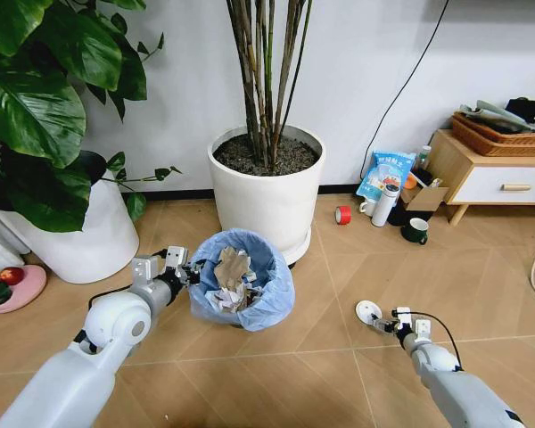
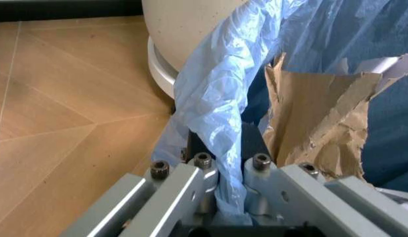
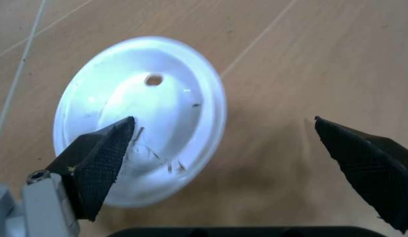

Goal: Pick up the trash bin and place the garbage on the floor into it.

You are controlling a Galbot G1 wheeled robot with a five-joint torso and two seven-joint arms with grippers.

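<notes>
The trash bin [image 1: 242, 283] stands on the herringbone floor [image 1: 294, 374], just in front of the big white plant pot [image 1: 267, 192], already stuffed with brown paper [image 1: 233, 265] and white wads. The left pincer [image 1: 194, 275] is at the bin's left rim, and the left wrist view shows it pinching only the crinkly blue bag liner [image 2: 220, 113] there. That liner is thin and slippery, so the hold should take in the stiff rim beneath, not the plastic alone; the bin itself looks light, though a one-sided hold may let it tilt.

Now the garbage: a white disc [image 1: 368, 311] lies flat on the floor, well to the right of the bin. The right pincer [image 1: 390, 325] hovers just beside it, spread wide, one pad [image 3: 101, 158] over the disc's edge [image 3: 141, 118] and the other out over bare wood. The disc looks like thin moulded plastic with a small hole, light and stiff, hugging the floor, so its raised rim is the likely place to take it, one finger either side.

Beyond, a red tape roll [image 1: 342, 215] and a dark mug [image 1: 415, 231] sit near a low wooden cabinet [image 1: 490, 169].
</notes>
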